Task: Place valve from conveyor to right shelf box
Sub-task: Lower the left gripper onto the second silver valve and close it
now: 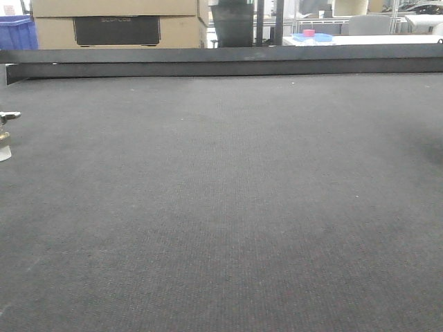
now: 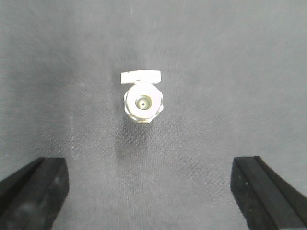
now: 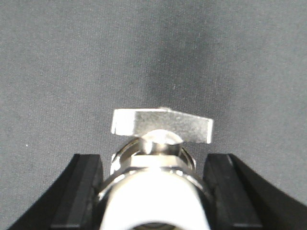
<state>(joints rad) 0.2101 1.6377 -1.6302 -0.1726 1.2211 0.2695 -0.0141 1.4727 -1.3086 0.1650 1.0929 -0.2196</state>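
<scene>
Low in the right-wrist view, your right hand (image 3: 153,165) pinches the valve (image 3: 163,125), lever crosswise above; the left hand (image 2: 148,165), spread, has a second valve (image 2: 142,98) dead ahead.

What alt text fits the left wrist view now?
A small silvery metal valve with a flat lever handle sits untouched on the dark grey woven conveyor belt, seen end-on. The left gripper is open, its two black fingers at the bottom corners, clear of the valve.
</scene>
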